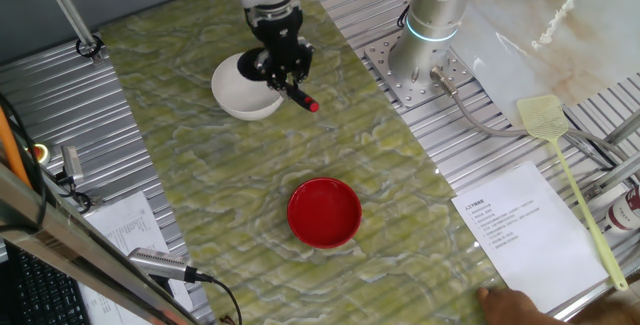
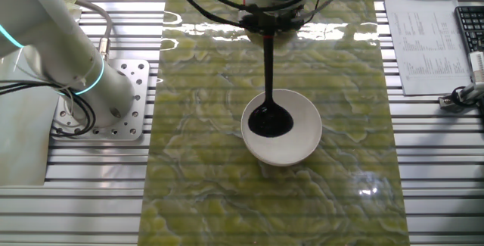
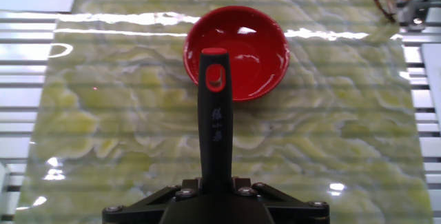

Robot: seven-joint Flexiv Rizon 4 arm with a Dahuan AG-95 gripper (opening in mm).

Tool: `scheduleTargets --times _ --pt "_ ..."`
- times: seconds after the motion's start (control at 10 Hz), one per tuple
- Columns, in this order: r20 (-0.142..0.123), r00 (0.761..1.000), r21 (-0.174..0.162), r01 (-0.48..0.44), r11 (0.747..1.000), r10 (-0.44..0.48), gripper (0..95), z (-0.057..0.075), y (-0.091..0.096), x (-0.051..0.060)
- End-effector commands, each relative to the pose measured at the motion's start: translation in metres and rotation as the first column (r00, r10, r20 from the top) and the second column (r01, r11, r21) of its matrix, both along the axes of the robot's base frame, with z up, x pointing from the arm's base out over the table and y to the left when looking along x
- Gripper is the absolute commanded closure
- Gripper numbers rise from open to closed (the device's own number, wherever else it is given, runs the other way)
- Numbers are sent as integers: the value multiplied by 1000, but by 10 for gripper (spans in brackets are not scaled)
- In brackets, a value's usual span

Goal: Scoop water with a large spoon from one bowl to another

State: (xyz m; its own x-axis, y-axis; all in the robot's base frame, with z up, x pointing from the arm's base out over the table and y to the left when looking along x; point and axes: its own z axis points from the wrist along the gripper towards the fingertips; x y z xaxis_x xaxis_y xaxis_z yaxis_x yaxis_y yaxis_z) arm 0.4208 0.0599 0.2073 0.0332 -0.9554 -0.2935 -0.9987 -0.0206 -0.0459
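At the upper left of one fixed view, the fingers (image 1: 283, 66) pinched the ladle (image 2: 269, 117), its scoop held above the white bowl (image 2: 302, 136).
A level lift would likely keep the water in before crossing to the red bowl (image 1: 324, 211), well apart lower on the glossy green-marbled desk (image 1: 420, 225); ribbed metal surrounded it.

ladle scoop (image 2: 269, 119) above one bowl (image 2: 301, 141), other bowl (image 1: 324, 212) well apart
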Motion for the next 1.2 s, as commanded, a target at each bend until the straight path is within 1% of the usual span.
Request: scheduleTargets --times 0.1,0.3,0.4,0.5,0.7,0.8,1.0,1.1,1.2 --pt "34 999 2 -1 1000 1 950 1 1 2" --pt "76 997 22 17 1000 -19 950 3 3 4" --pt "88 996 37 23 999 -26 950 3 3 5" --pt "97 995 43 34 998 -38 950 4 4 4" --pt "113 992 30 52 998 -55 950 6 5 5" --pt "113 992 27 53 998 -56 950 6 6 6" --pt "120 992 -3 48 999 -47 950 15 13 15" --pt "121 992 -6 47 999 -46 950 15 14 16" --pt "124 991 -5 46 999 -45 950 19 18 20"
